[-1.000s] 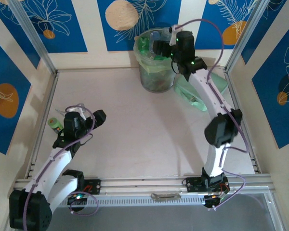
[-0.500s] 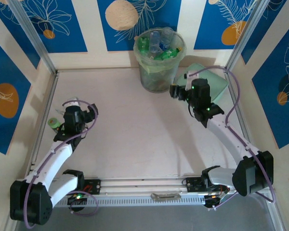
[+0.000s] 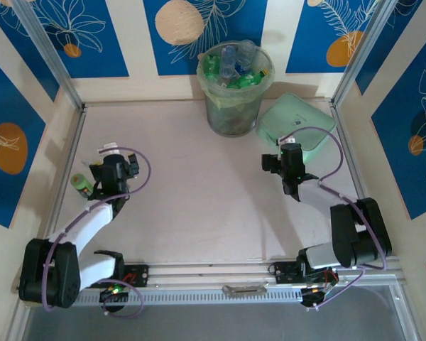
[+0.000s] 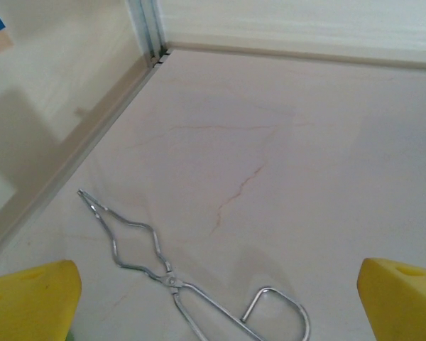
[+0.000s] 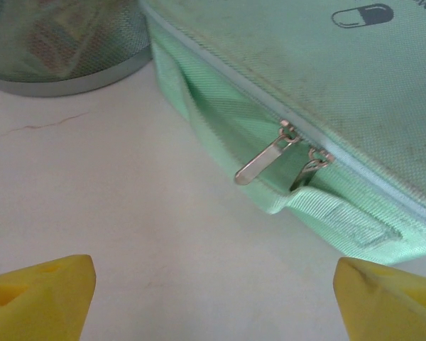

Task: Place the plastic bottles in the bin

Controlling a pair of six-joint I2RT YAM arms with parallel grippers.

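Observation:
The bin (image 3: 233, 106) stands at the back of the table, and its pale green bag holds several plastic bottles (image 3: 236, 66), clear and green. Its mesh base (image 5: 64, 50) shows in the right wrist view. My right gripper (image 3: 280, 160) (image 5: 213, 298) hangs open and empty over bare table, in front of the bin. My left gripper (image 3: 111, 158) (image 4: 216, 305) is open and empty near the left wall. A small green cylinder (image 3: 80, 183) lies beside the left arm; I cannot tell whether it is a bottle.
A flat mint-green zippered case (image 3: 298, 122) (image 5: 305, 106) lies right of the bin, close ahead of my right gripper. Metal tongs (image 4: 163, 263) lie on the table between my left fingers. The left wall rail (image 4: 71, 153) runs close by.
The right arm has pulled back from above the bin and come down low beside the case. The left gripper has swung a little towards the left wall and the back.

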